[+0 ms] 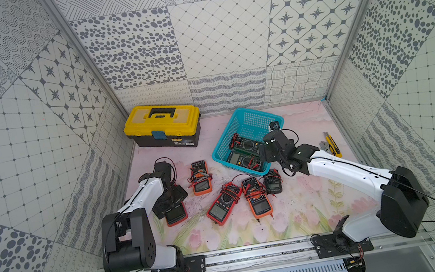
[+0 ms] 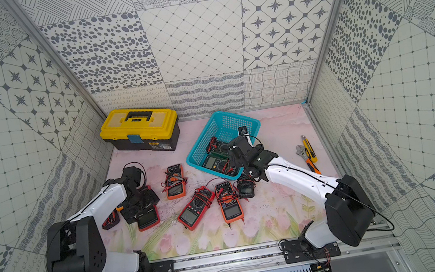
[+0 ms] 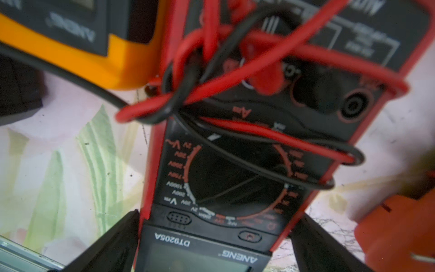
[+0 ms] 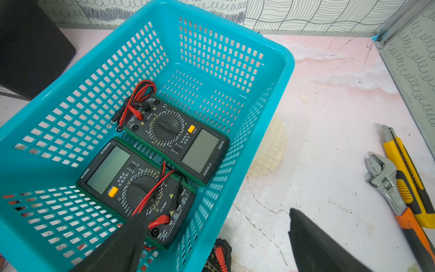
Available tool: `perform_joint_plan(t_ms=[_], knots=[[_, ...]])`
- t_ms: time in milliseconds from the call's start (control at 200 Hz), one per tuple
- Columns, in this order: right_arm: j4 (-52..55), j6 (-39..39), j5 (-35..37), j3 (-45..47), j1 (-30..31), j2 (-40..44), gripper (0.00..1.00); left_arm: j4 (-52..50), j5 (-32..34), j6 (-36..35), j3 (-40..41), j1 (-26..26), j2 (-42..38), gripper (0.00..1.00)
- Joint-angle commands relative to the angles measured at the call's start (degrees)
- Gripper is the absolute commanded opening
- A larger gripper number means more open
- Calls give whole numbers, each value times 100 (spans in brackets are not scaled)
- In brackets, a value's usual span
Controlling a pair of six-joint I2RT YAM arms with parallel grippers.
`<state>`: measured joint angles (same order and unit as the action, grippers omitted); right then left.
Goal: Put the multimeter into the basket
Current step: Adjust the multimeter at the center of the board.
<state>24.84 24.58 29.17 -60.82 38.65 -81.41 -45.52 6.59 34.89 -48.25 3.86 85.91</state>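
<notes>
Over the red multimeter (image 3: 223, 176), left hand (image 3: 219, 214) spread astride it, right hand (image 4: 216, 213) spread across basket (image 4: 287, 70) wall

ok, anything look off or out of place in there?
Nothing is spilled or broken. Two oddities: a wrench and a knife lie by the wall, not meters. A pale yellowish stain marks the mat beside the basket, which sits skewed.

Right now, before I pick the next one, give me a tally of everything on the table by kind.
Multimeters in the basket: 2
Multimeters on the table: 6, one mostly hidden behind the left arm
Basket: 1
Toolbox: 1
Adjustable wrench: 1
Utility knife: 1
Total: 12
</notes>
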Motion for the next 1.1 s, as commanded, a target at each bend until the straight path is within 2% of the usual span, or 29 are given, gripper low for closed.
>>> perform_joint_plan(t_ms=[0,270,440,500,555,620,690,846,941,1011,1096], knots=[[-253,-115,5,100,33,360,98,667,-106,469,187,19,538,99],[-317,-129,-16,130,36,403,98,941,-203,623,229,19,895,98],[-325,-168,0,114,32,413,98,1150,-259,722,333,10,748,71],[-346,-173,1,108,35,408,98,1264,-275,764,404,-7,688,65],[-363,-173,-5,107,34,406,98,1393,-297,799,470,-23,689,67],[-376,-190,-24,97,37,416,98,1493,-380,805,477,-23,797,85],[-360,-206,-21,69,36,416,98,1561,-500,806,438,-27,957,98],[-309,-251,24,43,35,497,98,1510,-479,746,302,-30,1153,99],[-309,-252,76,82,31,560,98,1473,-497,746,241,-30,1192,87],[-311,-245,120,112,35,591,98,1502,-537,758,254,-34,1130,64],[-305,-252,142,119,34,611,98,1475,-588,761,241,-47,1013,48]])
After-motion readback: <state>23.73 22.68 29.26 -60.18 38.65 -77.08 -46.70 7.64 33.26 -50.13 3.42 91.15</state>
